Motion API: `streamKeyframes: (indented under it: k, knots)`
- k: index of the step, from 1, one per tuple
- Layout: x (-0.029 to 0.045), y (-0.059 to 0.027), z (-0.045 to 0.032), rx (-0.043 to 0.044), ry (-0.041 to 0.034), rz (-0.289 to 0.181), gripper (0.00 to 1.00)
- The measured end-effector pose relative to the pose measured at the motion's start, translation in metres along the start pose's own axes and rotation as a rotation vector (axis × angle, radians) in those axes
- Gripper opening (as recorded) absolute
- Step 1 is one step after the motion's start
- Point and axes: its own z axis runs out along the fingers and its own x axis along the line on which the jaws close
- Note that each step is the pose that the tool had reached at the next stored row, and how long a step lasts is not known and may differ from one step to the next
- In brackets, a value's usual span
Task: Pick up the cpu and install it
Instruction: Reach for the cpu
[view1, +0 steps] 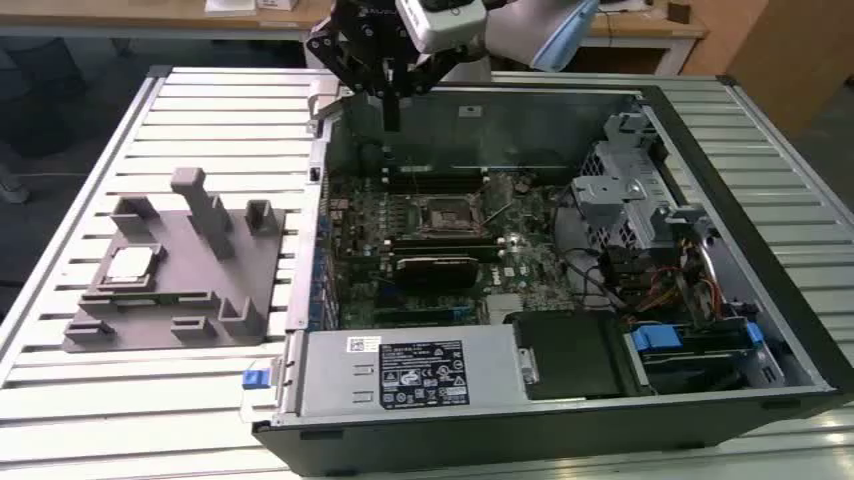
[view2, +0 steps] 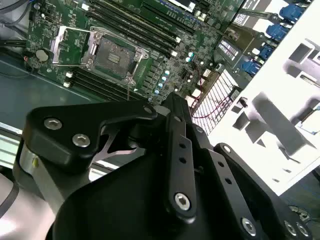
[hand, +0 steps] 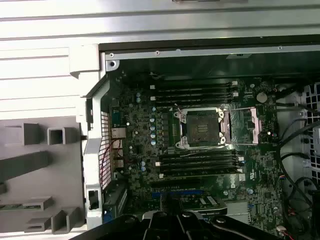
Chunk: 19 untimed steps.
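Since the cpu (view1: 131, 266) lies in the grey tray (view1: 200, 300) on the exterior view's left, pick-up looks not begun. Nothing is installed yet, so both lifting and seating are left to do.

Cpu: flat, pale metal top facing up, in a shallow recess of the tray, on the tray's left part, about midway between near and far. It is close to square, so I see no real long axis. Its edges run roughly with the tray's edges. Which corner carries the mark is too small to tell.

Tray sits on the slatted worktop (view1: 80, 400), just beside the left wall of the open computer case (view1: 747, 250).

Socket (hand: 202, 127) on the motherboard (hand: 140, 150) looks bare and dark inside in the first wrist view. Its hold-down plate (hand: 248, 125) is swung open to one side, so it seems ready to receive the chip. In the exterior view the socket (view1: 441, 212) is inside the case, toward the far-middle.

Gripper (view1: 391, 120) hangs over the far-left rim of the case, pointing down, well apart from the cpu and above and beyond the socket. Jaws look closed together and hold nothing, judging by the exterior view. In the second wrist view the gripper (view2: 172, 100) tapers to one tip over the board.
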Motion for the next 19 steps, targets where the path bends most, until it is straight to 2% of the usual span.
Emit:
streamKeyframes:
  k: [5, 19]
  knots:
    - [0.0006, 0.0000, -0.0001, 0.0001, 0.0000, 0.000, 0.11]
    - [0.0095, -0.0007, -0.0002, 0.0000, 0.0000, 0.000, 0.11]
